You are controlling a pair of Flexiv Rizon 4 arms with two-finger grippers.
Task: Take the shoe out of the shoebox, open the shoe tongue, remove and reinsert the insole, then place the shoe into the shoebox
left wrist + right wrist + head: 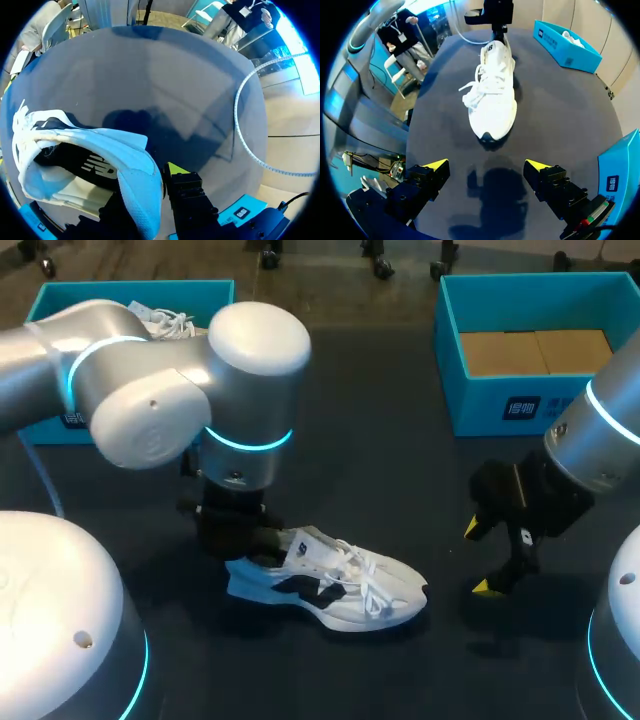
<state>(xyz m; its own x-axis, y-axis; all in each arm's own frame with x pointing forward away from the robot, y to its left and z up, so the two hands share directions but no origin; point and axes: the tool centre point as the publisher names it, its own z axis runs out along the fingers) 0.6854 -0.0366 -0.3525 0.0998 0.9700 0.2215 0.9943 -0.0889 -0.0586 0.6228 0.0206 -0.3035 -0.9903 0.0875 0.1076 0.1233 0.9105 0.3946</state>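
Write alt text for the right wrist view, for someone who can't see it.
A white sneaker lies on the dark table, toe toward the open right gripper, with the left gripper gripping its heel. Beyond it stands a teal shoebox.

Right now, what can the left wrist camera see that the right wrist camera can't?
Only the left wrist view looks down into the shoe and shows its dark inside, with the heel rim pinched in the left end effector. Only the right wrist view shows the toe and the open right end effector, which is empty, with the shoe ahead of it. Both show the white shoe lying on the dark table, held at its heel by the left end effector.
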